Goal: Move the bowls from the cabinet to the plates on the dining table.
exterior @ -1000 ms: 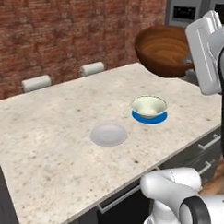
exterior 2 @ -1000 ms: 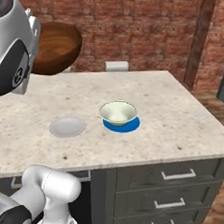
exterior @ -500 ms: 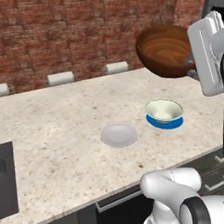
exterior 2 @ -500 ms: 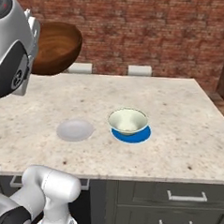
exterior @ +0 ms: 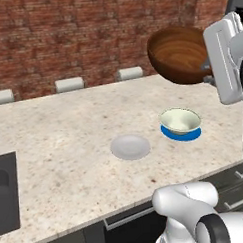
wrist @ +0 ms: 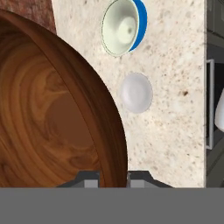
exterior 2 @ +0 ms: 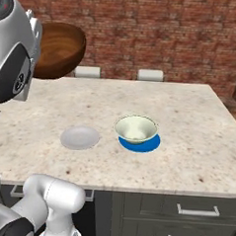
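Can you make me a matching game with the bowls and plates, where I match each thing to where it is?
Things:
1. brown bowl
2. cream bowl
3. grey plate
4. blue plate

Places:
A. bare on the table top, nothing on it
B. up in the air, held at its rim by the gripper
C. under the cream bowl
D. sitting on the blue plate

Pairs: 1-B, 2-D, 3-A, 4-C
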Controlling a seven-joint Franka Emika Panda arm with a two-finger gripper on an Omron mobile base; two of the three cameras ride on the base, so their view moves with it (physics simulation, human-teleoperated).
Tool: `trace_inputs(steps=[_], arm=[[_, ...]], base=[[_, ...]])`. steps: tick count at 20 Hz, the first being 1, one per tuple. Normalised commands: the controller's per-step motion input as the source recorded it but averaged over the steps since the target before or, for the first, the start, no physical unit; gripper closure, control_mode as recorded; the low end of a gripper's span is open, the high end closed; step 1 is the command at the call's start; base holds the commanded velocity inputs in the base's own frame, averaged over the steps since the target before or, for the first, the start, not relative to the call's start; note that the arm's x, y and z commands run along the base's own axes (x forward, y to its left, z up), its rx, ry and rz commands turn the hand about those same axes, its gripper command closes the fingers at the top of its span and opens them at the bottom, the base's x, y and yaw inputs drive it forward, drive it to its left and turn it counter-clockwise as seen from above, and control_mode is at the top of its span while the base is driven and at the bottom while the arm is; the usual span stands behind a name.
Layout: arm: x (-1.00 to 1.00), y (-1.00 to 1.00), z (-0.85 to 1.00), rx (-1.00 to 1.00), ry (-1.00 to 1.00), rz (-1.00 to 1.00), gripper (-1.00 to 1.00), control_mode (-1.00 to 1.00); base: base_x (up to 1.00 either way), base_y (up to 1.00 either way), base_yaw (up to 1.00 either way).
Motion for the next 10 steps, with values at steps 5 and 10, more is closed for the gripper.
trace_inputs(steps=[5, 10], arm=[[0.0, 0.0, 0.0, 0.0, 0.0, 0.0, 1.0, 1.0], [0.17, 0.0, -0.04, -0.02, 0.09, 0.0, 1.0, -1.0]], base=[[0.36, 0.0, 0.0], [0.14, 0.0, 0.0]])
